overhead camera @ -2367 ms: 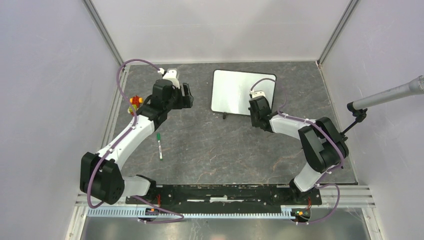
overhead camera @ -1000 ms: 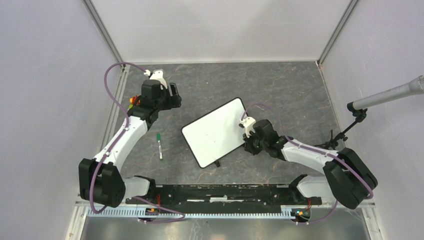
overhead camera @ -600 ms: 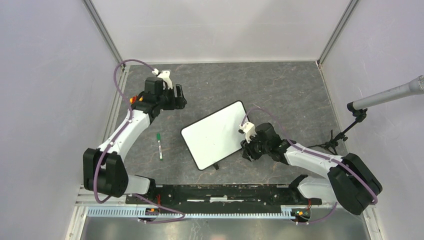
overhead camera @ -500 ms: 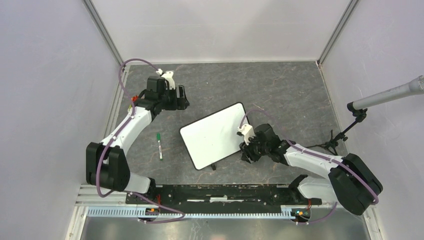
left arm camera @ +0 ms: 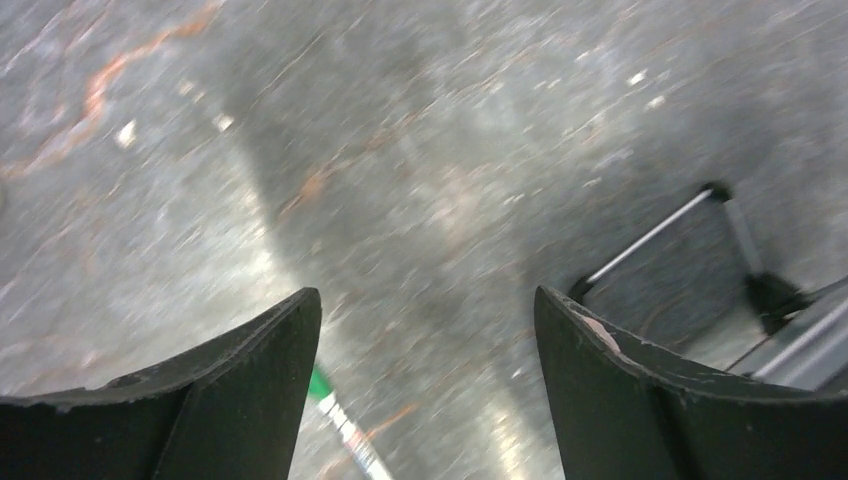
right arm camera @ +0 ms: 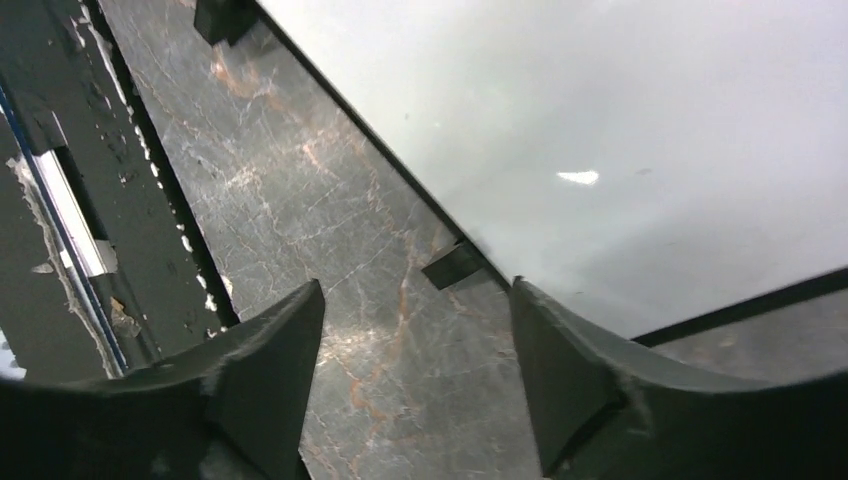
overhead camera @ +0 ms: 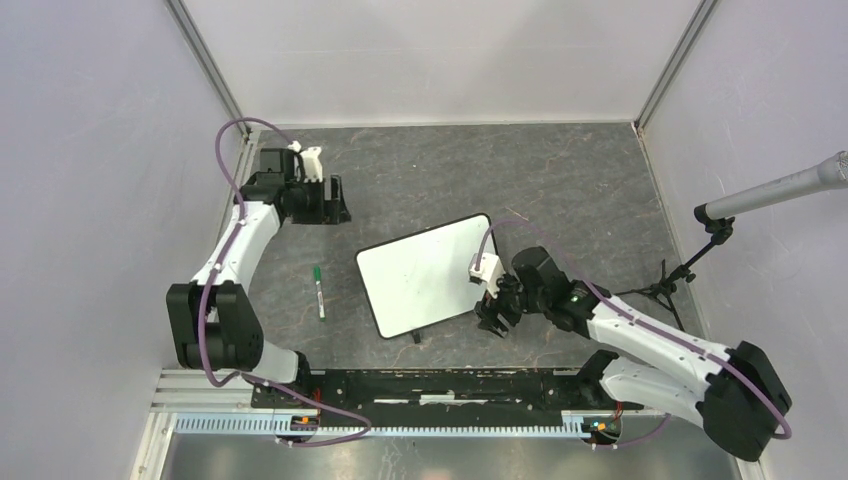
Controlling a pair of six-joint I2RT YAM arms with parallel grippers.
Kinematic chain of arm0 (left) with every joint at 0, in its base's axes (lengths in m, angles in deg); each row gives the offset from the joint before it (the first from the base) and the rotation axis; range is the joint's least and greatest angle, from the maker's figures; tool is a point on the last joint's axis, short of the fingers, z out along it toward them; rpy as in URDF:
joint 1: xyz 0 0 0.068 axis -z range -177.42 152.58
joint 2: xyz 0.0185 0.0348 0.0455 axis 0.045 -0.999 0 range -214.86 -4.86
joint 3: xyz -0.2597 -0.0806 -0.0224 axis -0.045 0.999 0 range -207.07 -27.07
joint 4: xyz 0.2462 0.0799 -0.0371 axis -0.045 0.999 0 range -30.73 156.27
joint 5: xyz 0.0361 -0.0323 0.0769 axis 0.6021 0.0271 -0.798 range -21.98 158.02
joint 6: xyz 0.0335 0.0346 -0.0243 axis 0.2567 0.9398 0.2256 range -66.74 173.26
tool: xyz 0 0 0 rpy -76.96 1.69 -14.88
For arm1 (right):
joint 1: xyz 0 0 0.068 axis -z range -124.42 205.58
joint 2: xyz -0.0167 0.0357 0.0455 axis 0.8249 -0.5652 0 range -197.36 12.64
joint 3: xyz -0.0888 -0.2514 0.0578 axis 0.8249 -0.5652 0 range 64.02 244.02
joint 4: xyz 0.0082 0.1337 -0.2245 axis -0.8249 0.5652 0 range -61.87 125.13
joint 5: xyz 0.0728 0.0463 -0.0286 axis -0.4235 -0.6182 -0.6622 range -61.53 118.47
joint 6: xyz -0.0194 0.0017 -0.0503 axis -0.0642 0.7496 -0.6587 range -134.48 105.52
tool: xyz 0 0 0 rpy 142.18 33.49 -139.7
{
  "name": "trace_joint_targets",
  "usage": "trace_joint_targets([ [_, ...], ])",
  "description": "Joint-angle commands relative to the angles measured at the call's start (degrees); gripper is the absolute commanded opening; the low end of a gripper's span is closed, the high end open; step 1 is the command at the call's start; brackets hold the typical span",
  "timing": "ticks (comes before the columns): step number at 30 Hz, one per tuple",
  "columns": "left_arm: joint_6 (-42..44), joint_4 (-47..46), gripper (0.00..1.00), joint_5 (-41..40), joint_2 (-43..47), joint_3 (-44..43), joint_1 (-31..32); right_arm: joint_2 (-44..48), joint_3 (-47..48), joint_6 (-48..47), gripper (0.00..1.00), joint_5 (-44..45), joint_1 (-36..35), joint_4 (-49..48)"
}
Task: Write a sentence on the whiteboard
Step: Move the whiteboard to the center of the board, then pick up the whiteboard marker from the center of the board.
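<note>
Presently, item by item.

Whiteboard (overhead camera: 420, 275): lies flat on the table (overhead camera: 560, 180), near of centre, skewed so that its long edges run from near left to far right. The white face is blank; no sentence shows on it.

Right gripper (overhead camera: 493, 320): fingers apart, nothing between them, just off the board's near right corner. The wrist view shows bare table in the gap, the black frame edge and one small foot (right arm camera: 452, 266) just beyond the tips.

Left gripper (overhead camera: 340, 200): fingers apart and empty, at the far left, well apart from the board.

Marker (overhead camera: 318, 291): green and white, lying loose on the table to the left of the board, between it and the left arm.

Step in hand, as judged: leave the board as it lies, then fetch the marker. Draw the right fingers clear of the frame without nudging it; a skewed board may slide. Take the marker mid-barrel, square across it.

Surroundings: microphone (overhead camera: 780, 190) reaching in from the right wall, its tripod (overhead camera: 665, 290) at the right of the table, close to the right forearm's sweep. Black rail (overhead camera: 450, 385) along the near edge. Nothing lies between the left gripper and the marker.
</note>
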Motion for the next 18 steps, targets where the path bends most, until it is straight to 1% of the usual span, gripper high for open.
trace_joint_targets([
  [1, 11.70, 10.51, 0.82, -5.65, 3.92, 1.25, -4.59, 3.93, 5.92, -3.80, 0.79, 2.79, 0.53, 2.76],
  [3, 12.66, 11.67, 0.81, -9.34, 5.50, 4.06, -5.26, 5.01, 8.20, -3.76, 0.88, 4.18, 1.11, 3.37],
  [4, 12.51, 12.17, 0.80, -10.73, 6.07, 5.04, -5.19, 5.51, 9.59, -3.18, 0.95, 4.53, 1.43, 3.61],
  [5, 11.73, 12.57, 0.79, -12.01, 6.58, 6.03, -5.27, 5.86, 10.66, -2.66, 0.98, 4.59, 1.84, 3.85],
  [9, 5.69, 10.89, 0.72, -16.03, 6.66, 9.72, -5.19, 6.13, 14.71, -1.29, 0.98, 1.48, 4.17, 5.34],
  [10, 5.33, 11.05, 0.69, -16.62, 5.84, 9.52, -5.08, 5.94, 15.38, -1.53, 0.98, 0.97, 4.64, 5.76],
  [13, 4.03, 11.72, 0.64, -18.62, 3.66, 8.78, -4.41, 5.99, 17.02, -2.46, 0.98, 0.46, 5.35, 6.52],
  [16, 2.64, 11.92, 0.63, -22.26, 1.41, 8.29, -2.63, 6.13, 17.87, -3.15, 0.98, 0.39, 5.61, 6.76],
  [17, 2.34, 12.43, 0.62, -24.43, 0.06, 7.73, -0.84, 6.12, 18.08, -3.27, 0.98, 0.68, 5.69, 6.78],
  [18, 2.35, 13.28, 0.61, -24.75, -1.63, 7.12, -0.17, 6.10, 18.28, -3.40, 0.98, 1.27, 5.71, 6.78],
])
